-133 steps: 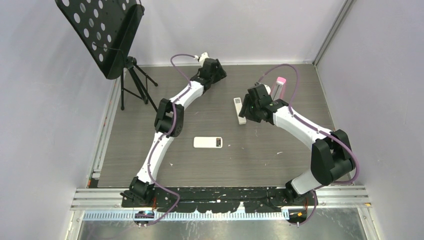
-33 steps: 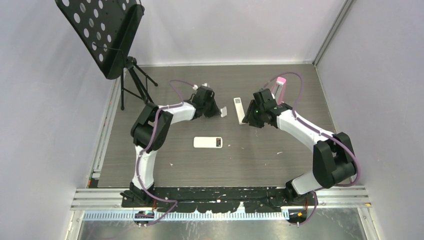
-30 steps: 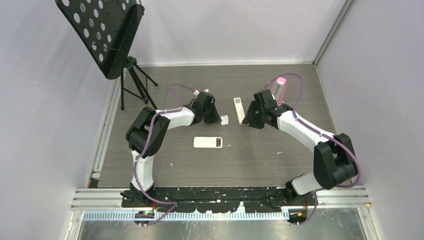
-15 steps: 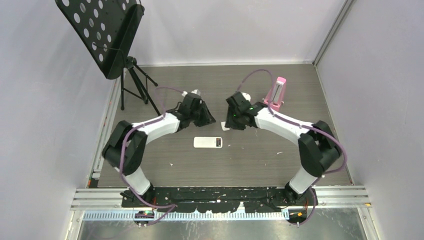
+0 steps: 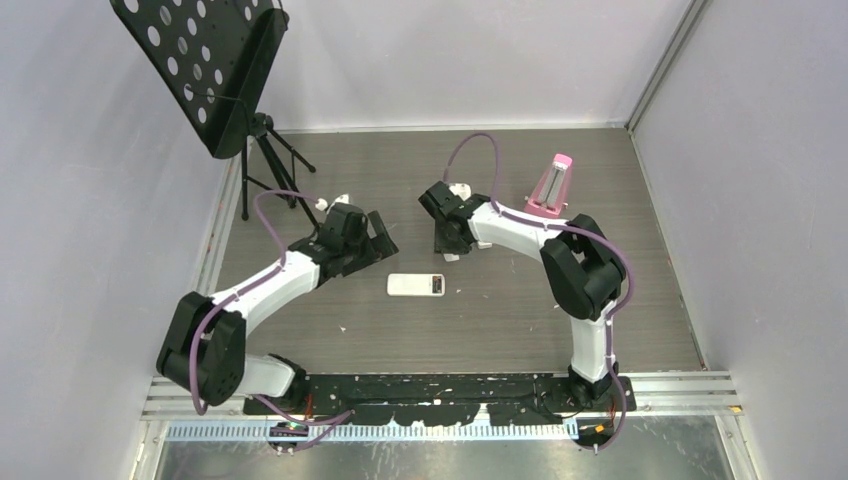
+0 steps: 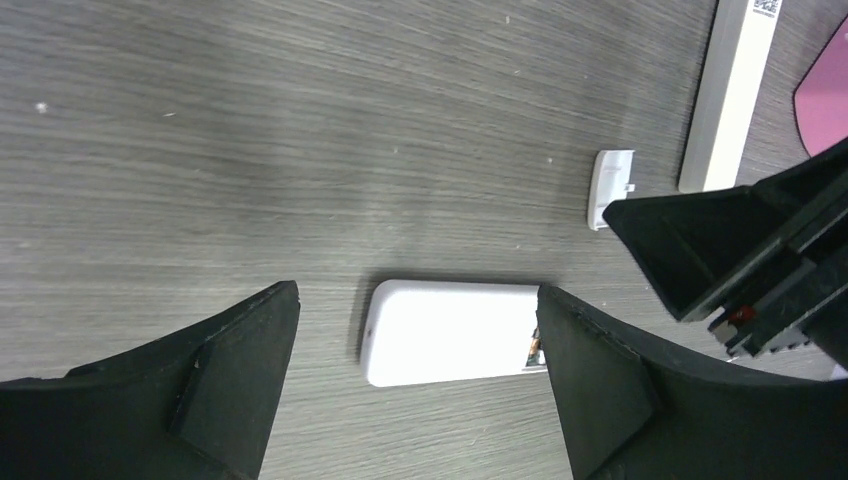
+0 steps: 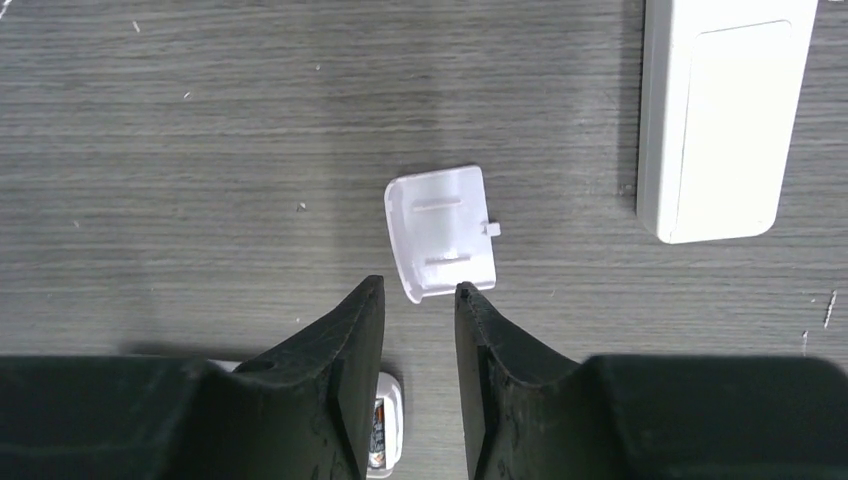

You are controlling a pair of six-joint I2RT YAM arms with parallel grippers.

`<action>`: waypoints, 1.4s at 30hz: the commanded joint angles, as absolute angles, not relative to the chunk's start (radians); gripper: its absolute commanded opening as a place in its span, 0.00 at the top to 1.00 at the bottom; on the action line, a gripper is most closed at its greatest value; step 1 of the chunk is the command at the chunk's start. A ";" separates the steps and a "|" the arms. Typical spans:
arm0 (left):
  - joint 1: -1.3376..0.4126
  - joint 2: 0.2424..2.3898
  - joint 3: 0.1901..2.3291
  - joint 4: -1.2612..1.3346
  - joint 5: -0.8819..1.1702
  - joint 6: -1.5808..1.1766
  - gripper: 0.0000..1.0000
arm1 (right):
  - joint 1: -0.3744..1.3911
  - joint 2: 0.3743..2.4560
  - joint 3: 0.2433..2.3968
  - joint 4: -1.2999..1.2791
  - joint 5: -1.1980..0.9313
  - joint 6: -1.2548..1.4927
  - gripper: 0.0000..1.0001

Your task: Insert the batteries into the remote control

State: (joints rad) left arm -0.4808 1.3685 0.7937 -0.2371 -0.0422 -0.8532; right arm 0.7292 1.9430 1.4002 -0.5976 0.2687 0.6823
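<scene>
The left jaws are spread wide and released, grasping nothing, above the grey wood-grain counter [image 6: 200, 120]. The remote control [image 6: 450, 332] lies flat, plain white back up, in the gap between their two tips and lower down, touching neither. Its end nearer the other arm is open. Beyond that same tip the small white battery cover [image 6: 610, 187] lies on the counter, and farther out is the long slim remote [image 6: 730, 100], next to a pink object [image 6: 825, 90].

The right jaws are parted by only a narrow gap and are also empty. The battery cover lies ribbed side up just ahead of their tips, its near edge at the mouth of the gap; whether it touches them is unclear. Below and behind the tips, the remote control's open end holds what may be a battery [image 7: 378, 440].
</scene>
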 commanded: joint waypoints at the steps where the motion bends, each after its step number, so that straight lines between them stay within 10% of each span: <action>1: -0.461 1.293 0.753 -0.262 -0.077 -0.816 0.09 | 0.734 1.978 1.476 -0.607 0.302 0.631 0.65; 11: -0.410 1.257 0.698 -0.246 -0.028 -0.815 0.09 | 0.739 2.050 1.530 -0.628 0.314 0.609 0.69; 22: -0.402 1.296 0.660 -0.207 0.065 -0.825 0.09 | 0.732 2.065 1.527 -0.624 0.261 0.628 0.98; 42: -0.402 1.487 0.565 -0.009 0.296 -0.882 0.49 | 0.685 1.628 0.983 0.026 -0.215 1.142 1.00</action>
State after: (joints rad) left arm -0.4034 1.4349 0.5987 -0.0528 0.2565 -0.8726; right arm 0.6739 1.6436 1.0512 -0.1963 -0.0963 0.9806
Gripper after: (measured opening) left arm 0.538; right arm 0.017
